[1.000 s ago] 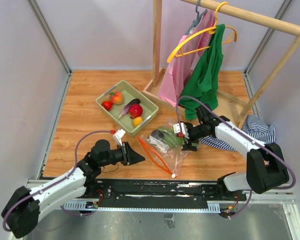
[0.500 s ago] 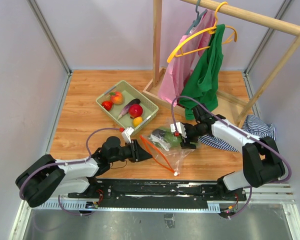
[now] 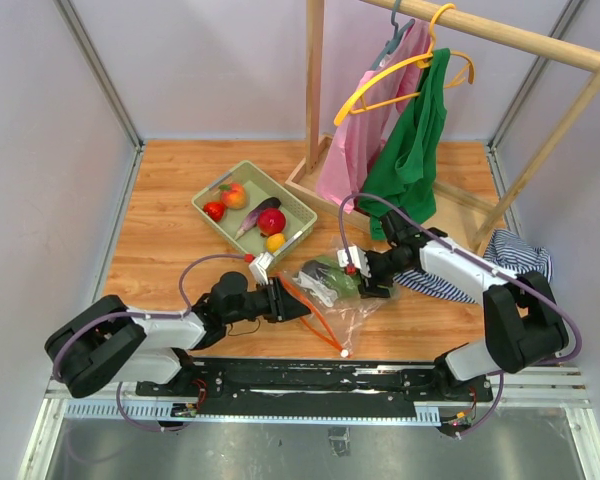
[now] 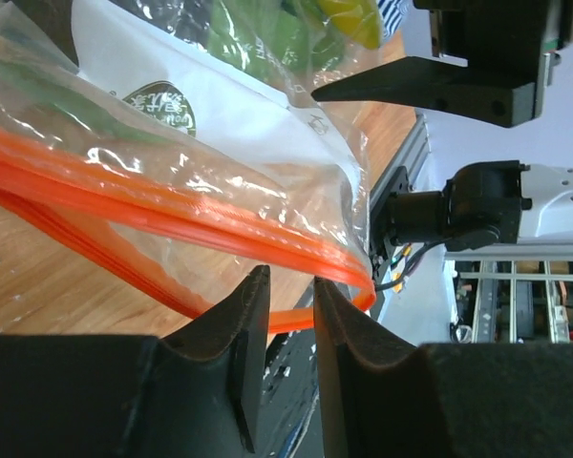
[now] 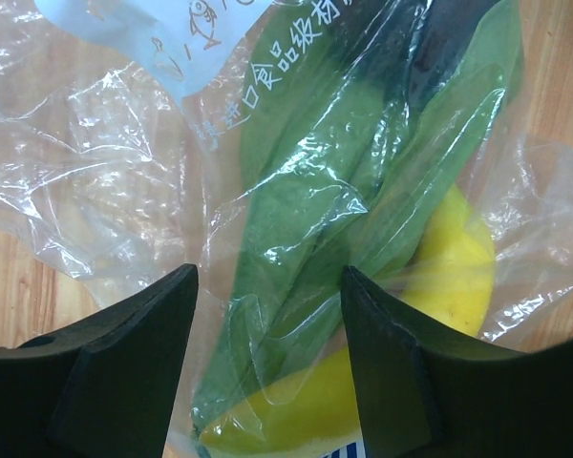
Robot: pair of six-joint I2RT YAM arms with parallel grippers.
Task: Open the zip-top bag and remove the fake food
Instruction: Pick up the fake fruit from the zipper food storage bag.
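Observation:
The zip-top bag [image 3: 332,288] lies crumpled on the table near its front edge, its orange zip strip [image 3: 315,318] running toward the front. Inside show a green piece [image 5: 363,191] and a yellow banana [image 5: 449,267]. My left gripper [image 3: 302,308] lies low at the strip's left. In the left wrist view its jaws [image 4: 291,281] stand narrowly apart, with the strip [image 4: 172,215] crossing just beyond the tips. My right gripper [image 3: 365,282] is open over the bag's right side. Its fingers [image 5: 267,277] straddle the plastic over the green piece and banana.
A pale green basket [image 3: 225,238] at the back left holds a peach [image 3: 234,195], a red fruit [image 3: 271,221], an eggplant [image 3: 252,218] and an orange [image 3: 274,242]. A wooden rack with a green shirt [image 3: 410,150] and pink garment [image 3: 355,150] stands behind. Striped cloth [image 3: 520,258] lies at the right.
My left gripper has slid right along the table up to the bag's zip strip. My right gripper's jaws have narrowed around the bag.

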